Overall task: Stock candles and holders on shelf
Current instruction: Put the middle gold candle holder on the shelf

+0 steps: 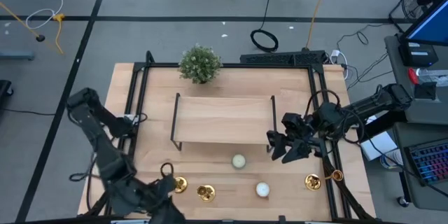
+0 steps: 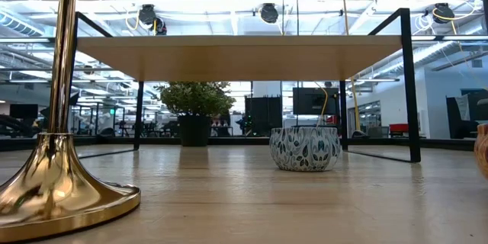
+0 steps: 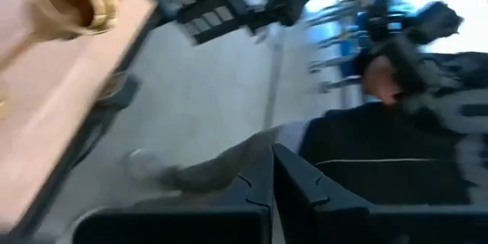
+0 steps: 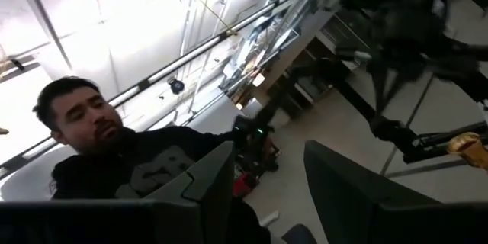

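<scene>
The light-wood shelf (image 1: 224, 115) (image 2: 236, 53) stands mid-table on thin black legs, its board bare. In front of it a pale green candle (image 1: 239, 160) (image 2: 305, 149) and a white candle (image 1: 262, 190) rest on the tabletop. Two gold holders (image 1: 180, 185) (image 1: 205, 193) stand upright near the front edge on the left, and a third (image 1: 313, 180) on the right. My left arm (image 1: 140, 192) reaches along the near left edge; my left gripper (image 3: 271, 194) is shut and empty, with a holder's cup (image 3: 76, 0) off to its side. My right gripper (image 1: 287, 147) (image 4: 263, 183) hangs open and empty off the shelf's right end.
A small green plant (image 1: 199, 63) stands at the back behind the shelf. A small gold-orange thing (image 1: 336, 176) is the right-hand holder's own cup. A black frame (image 1: 136, 112) runs round the tabletop. A person (image 4: 91, 152) is beyond the table's near edge.
</scene>
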{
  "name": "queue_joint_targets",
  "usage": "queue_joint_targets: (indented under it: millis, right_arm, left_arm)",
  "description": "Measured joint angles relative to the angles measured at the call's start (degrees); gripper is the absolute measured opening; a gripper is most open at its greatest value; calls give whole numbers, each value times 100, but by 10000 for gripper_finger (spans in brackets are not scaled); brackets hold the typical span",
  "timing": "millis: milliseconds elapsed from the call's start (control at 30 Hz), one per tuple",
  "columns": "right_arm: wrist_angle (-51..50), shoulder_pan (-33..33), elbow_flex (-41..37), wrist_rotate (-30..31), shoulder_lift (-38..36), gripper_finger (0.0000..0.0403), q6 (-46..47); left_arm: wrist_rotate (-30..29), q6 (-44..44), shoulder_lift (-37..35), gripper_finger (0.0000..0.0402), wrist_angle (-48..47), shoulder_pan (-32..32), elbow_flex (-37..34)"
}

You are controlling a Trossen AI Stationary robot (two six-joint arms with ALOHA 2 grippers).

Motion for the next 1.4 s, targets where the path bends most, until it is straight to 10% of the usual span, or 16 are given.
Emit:
queue_joint_targets:
  millis: [233,600,767,1033,1400]
  right_arm:
    - [-479,0,0,-140,1,155,2]
    - [-748,0,-2,-128,4,155,-7]
    - [-746,-2,-2,-109,4,155,-3]
    - [-746,-2,-2,-100,4,155,52]
    - [-745,-2,-2,-100,4,155,56]
  left_arm:
    - [-31,-970,617,3,-2357,-331,1615]
    - [207,-2394,1527,7,-2642,-635,1677]
    - [-792,-2414,2085,7,-2358,-541,1675]
    - [-499,-1124,2714,3,-1883,140,1964]
    - [-673,-1239,2793,1,-5020,224,3561]
